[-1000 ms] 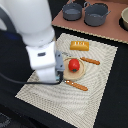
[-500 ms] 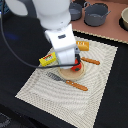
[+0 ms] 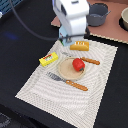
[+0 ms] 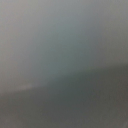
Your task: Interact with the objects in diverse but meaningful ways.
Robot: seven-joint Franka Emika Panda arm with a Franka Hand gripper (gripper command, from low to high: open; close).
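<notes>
A red tomato (image 3: 78,64) sits on a round tan plate (image 3: 66,70) in the middle of the placemat. At the mat's far edge lies an orange scored bread slab (image 3: 80,46). A small yellow box (image 3: 48,59) rests toward the exterior view's left of the plate. My gripper (image 3: 67,41) hangs above the mat's far edge, just to the exterior view's left of the bread slab. Its white body hides the fingers, and nothing shows in them. The wrist view is a grey blur with nothing recognisable.
An orange-handled fork (image 3: 68,81) lies in front of the plate and an orange-handled knife (image 3: 86,60) behind it, both on the woven placemat (image 3: 40,90). Two grey pots (image 3: 97,13) (image 3: 124,17) stand at the back on a brown surface.
The arm has swung from the exterior view's left of the mat, across the plate, to the mat's far edge by the bread slab. The tomato has shifted a little to the exterior view's right; the box and the slab have not moved.
</notes>
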